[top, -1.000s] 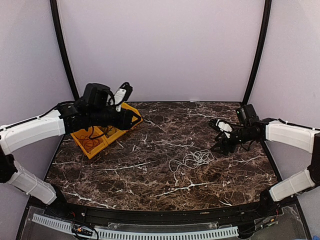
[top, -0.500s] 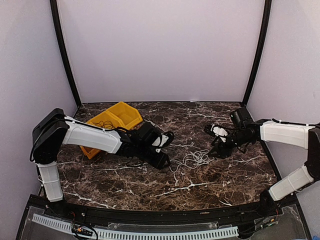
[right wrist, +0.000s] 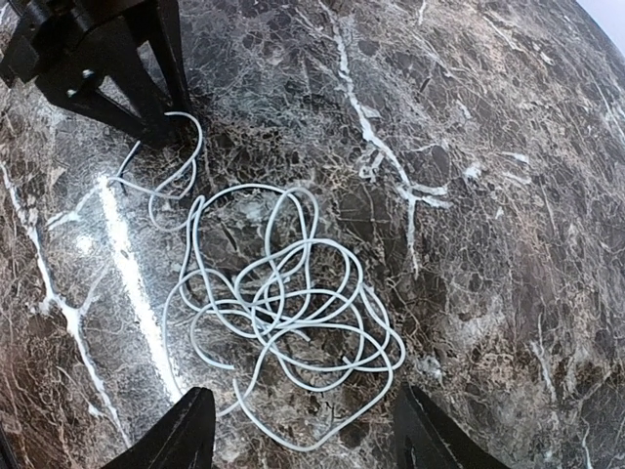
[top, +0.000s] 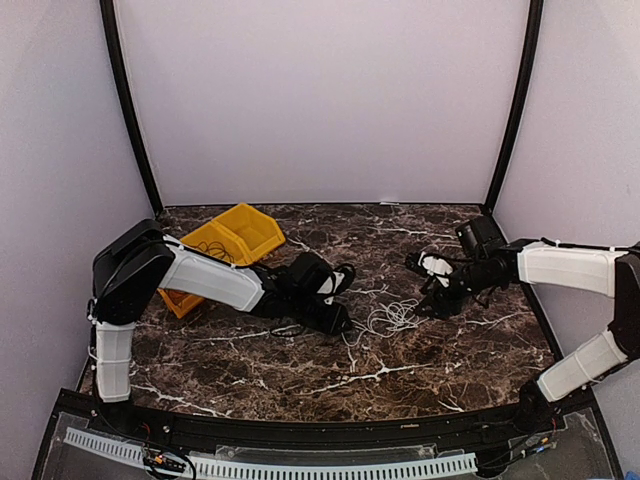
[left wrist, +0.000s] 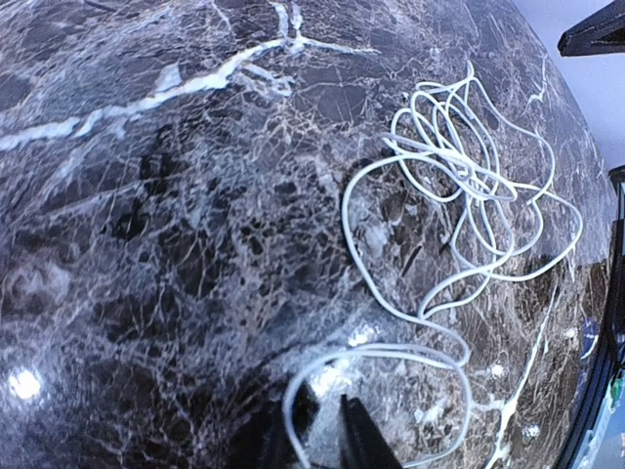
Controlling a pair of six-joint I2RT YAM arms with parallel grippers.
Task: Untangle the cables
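Note:
A white cable (top: 392,318) lies in a loose tangled coil on the marble table; it shows in the left wrist view (left wrist: 459,166) and the right wrist view (right wrist: 283,293). My left gripper (top: 343,318) is low at the coil's left end. Its jaws (left wrist: 327,396) stand a narrow gap apart, with the cable's end strand between them, against the left finger. My right gripper (top: 432,290) hovers wide open (right wrist: 301,393) at the coil's right side, touching nothing. A thin orange cable (top: 205,250) lies in the yellow bin. I can make out a black cable there too.
The yellow bin (top: 245,228) stands at the back left, behind my left arm. The left gripper's dark fingers (right wrist: 107,68) show at the top left of the right wrist view. Walls and black corner posts close in the table.
My left arm swung from above the yellow bin down to the table centre, onto the white cable's left end. My right gripper edged left towards the coil.

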